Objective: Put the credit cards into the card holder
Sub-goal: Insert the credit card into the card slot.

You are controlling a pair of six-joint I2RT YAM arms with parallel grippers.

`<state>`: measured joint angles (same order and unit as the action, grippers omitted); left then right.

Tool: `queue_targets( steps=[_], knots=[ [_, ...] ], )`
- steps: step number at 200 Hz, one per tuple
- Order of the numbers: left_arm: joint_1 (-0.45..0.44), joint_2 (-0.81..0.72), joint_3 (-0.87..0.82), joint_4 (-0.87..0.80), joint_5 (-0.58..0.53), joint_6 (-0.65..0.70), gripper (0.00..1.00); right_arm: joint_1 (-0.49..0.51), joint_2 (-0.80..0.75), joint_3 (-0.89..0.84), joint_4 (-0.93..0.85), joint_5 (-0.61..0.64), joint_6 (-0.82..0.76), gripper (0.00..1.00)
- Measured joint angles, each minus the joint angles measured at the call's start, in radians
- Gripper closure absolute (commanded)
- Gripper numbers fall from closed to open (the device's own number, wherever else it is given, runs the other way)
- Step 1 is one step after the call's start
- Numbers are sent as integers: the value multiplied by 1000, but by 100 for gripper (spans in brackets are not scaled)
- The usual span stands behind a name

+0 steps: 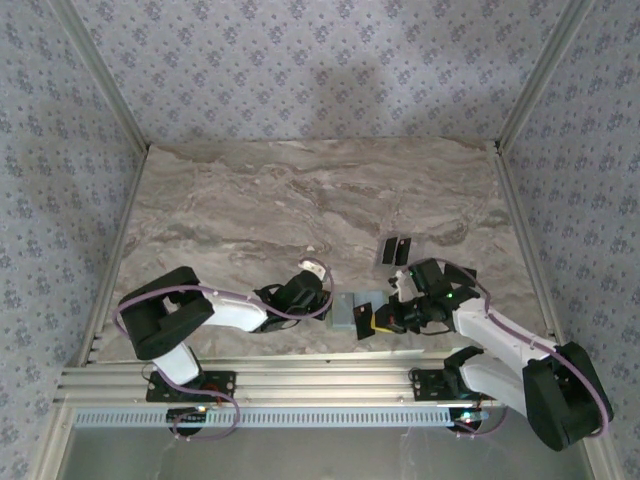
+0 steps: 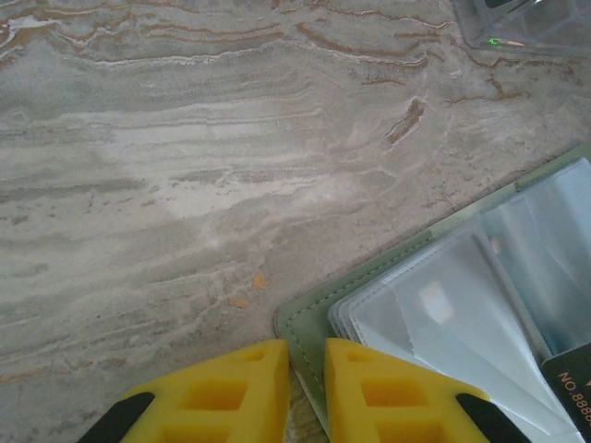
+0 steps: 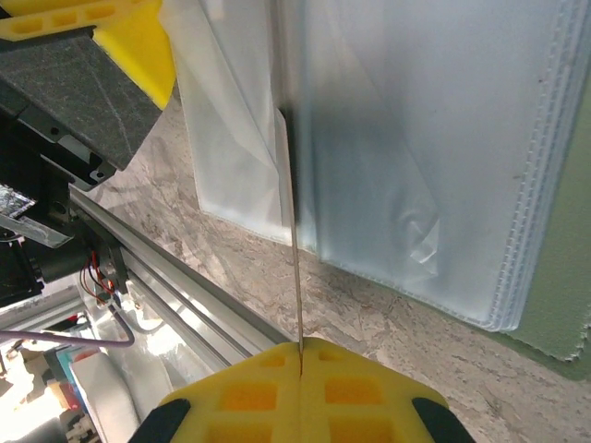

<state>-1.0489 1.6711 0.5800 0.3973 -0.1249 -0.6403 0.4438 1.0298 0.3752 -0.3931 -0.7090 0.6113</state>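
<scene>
Yellow-padded right gripper point(image 3: 300, 349) clamps credit card point(image 3: 295, 268) edge-on at sleeve point(image 3: 397, 138) mouth | left gripper point(image 2: 307, 355) nips card holder point(image 2: 309, 318) corner, jaws near-closed | risk: card may snag crumpled sleeve, buckle

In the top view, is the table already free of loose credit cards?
No, two dark credit cards lie side by side on the table, apart from the card holder.
</scene>
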Motion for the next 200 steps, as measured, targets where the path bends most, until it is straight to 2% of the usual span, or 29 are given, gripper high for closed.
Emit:
queue_targets(
  steps=[84, 200],
  knots=[
    [0, 0, 0, 1, 0, 0, 81, 7, -7, 0, -29, 10, -3, 100],
    [0, 0, 0, 4, -1, 0, 82, 5, 142, 45, 34, -18, -26, 100]
  ],
)
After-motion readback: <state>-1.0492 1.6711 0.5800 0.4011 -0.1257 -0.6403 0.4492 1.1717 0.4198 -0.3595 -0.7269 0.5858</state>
